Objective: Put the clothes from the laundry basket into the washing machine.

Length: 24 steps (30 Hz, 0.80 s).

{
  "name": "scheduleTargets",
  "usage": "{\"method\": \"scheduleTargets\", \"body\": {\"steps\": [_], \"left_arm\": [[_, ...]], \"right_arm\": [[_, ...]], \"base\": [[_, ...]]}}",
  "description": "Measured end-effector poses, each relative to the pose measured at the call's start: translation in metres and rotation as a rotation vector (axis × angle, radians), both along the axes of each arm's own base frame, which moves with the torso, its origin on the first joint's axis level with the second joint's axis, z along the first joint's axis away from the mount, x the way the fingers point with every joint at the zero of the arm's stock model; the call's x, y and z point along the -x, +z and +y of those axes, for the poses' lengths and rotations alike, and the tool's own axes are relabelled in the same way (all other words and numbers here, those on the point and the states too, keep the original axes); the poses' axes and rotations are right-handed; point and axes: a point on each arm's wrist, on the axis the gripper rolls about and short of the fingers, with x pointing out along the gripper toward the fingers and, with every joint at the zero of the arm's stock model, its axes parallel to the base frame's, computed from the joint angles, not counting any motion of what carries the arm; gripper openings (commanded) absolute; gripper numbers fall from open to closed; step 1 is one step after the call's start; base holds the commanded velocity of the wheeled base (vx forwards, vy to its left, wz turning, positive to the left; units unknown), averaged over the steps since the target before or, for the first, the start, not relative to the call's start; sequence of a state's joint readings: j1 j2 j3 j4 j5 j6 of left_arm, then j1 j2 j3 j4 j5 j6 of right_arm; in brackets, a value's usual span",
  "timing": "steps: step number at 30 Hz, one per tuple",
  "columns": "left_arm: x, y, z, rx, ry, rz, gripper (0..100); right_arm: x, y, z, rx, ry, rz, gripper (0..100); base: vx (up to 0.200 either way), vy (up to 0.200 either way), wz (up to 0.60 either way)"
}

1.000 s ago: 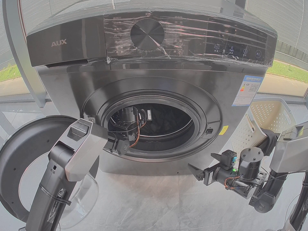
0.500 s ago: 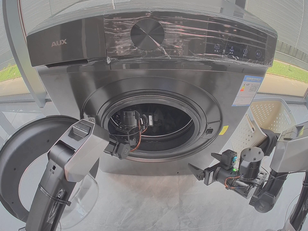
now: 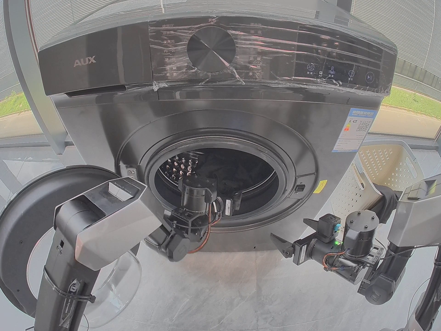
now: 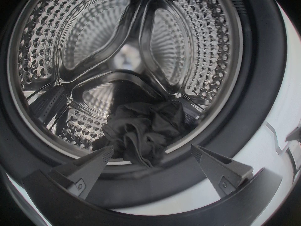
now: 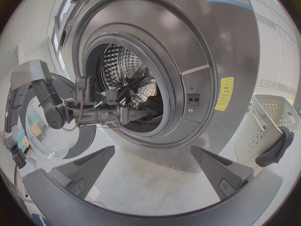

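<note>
The left arm has pulled back out of the washing machine (image 3: 220, 102) and dropped lower, so the left gripper (image 4: 152, 147), which was inside the opening a moment ago, now sits at the lower lip of the port with its fingers spread apart and nothing between them; the right arm has not shifted. The machine's round door (image 3: 27, 235) hangs swung open on the robot's left. The white perforated laundry basket (image 3: 386, 166) stands tilted against the machine's right side. One dark garment (image 4: 144, 132) lies crumpled at the bottom of the steel drum (image 4: 94, 47), just beyond the seal. Another dark piece of clothing (image 5: 277, 148) is draped over the basket's near rim, half hanging outside. It looks light, limp and soft, likely to sag and trail when lifted, so a pinch on the bunched fold at the rim should hold it better than a loose edge. The right gripper (image 5: 152, 148) hovers low in front of the machine, near the basket, jaws wide apart and empty.
</note>
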<state>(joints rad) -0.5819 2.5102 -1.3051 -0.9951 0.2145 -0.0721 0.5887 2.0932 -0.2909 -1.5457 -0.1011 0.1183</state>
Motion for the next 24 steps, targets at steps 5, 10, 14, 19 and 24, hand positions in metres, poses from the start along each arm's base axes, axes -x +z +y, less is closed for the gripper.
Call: {"method": "scheduleTargets", "body": {"steps": [5,10,14,19,24], "left_arm": [[0.037,0.000,-0.002,-0.013,-0.050,0.017,100],[0.069,0.006,-0.001,-0.017,-0.093,0.021,100],[0.094,0.015,0.004,-0.014,-0.122,0.020,100],[0.128,0.038,0.012,0.017,-0.160,0.006,100],[0.158,0.065,0.023,0.052,-0.194,-0.018,100]], "right_arm": [[0.000,0.000,0.000,0.001,0.000,0.001,100],[0.000,0.000,-0.001,0.001,-0.001,0.002,100],[0.001,0.000,-0.001,0.002,-0.001,0.003,100],[0.002,0.001,-0.002,0.003,-0.002,0.002,100],[0.007,0.005,-0.005,0.005,-0.002,-0.003,100]], "base": [[0.000,0.000,0.00],[0.000,0.000,0.00],[0.000,0.000,0.00],[0.000,0.000,0.00],[0.000,0.000,0.00]]}}
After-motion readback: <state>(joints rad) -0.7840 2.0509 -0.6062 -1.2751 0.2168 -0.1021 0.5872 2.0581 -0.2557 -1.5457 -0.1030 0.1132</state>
